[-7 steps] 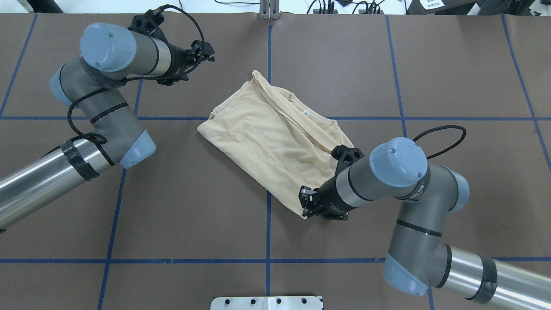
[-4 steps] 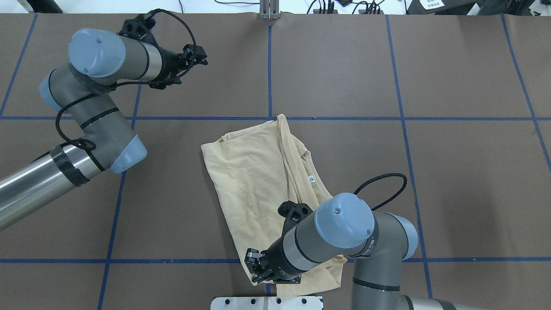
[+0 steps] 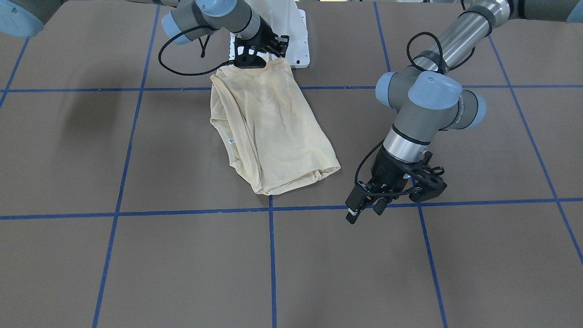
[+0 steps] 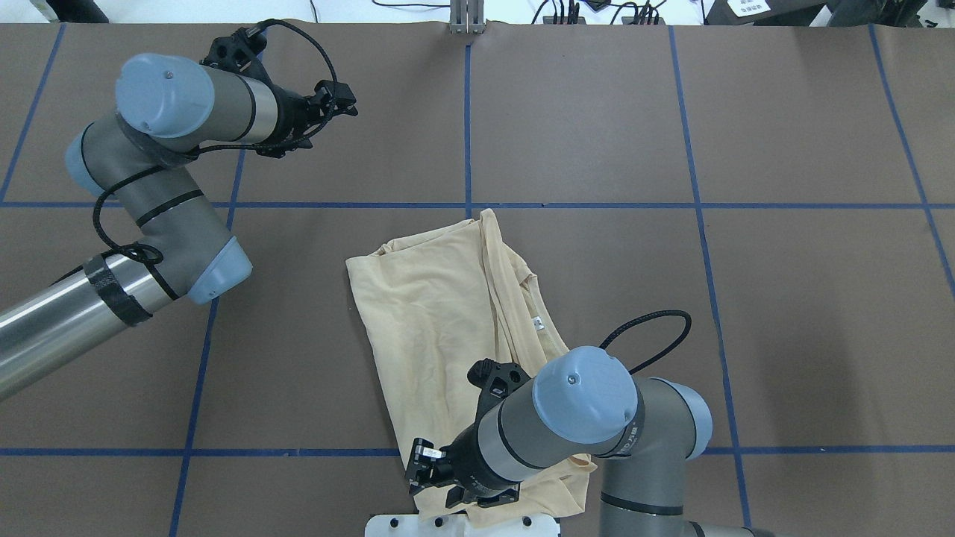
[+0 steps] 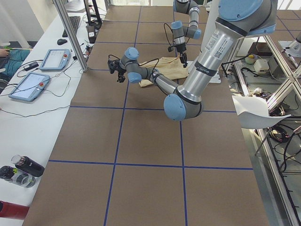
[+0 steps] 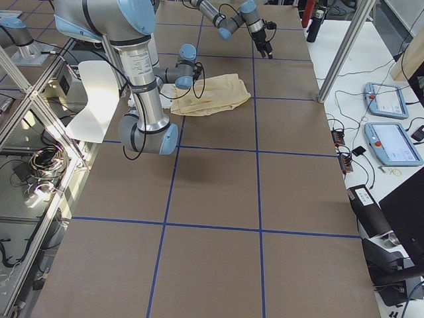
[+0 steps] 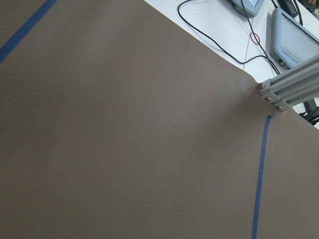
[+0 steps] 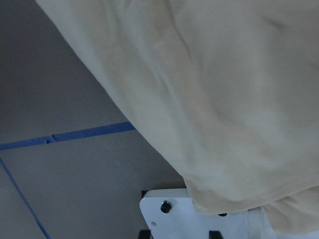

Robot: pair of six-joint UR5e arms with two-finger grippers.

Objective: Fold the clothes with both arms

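1. Letting go of one end of the pale cream-yellow long-sleeved T-shirt (image 4: 440,313), the right gripper (image 4: 427,471) has its fingers partly open; the garment's length runs straight away from them.
2. Well off to the side, the left gripper (image 3: 364,205) hangs empty, fingers parted, above the brown worktop (image 4: 783,313).

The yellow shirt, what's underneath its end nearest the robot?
That end of the shirt drapes over the white base plate edge; brown table lies under the rest. Covered plate is hidden.

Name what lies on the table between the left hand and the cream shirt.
Nothing: in the overhead view, only bare brown table, crossed by one blue tape line, separates the left hand from the shirt.
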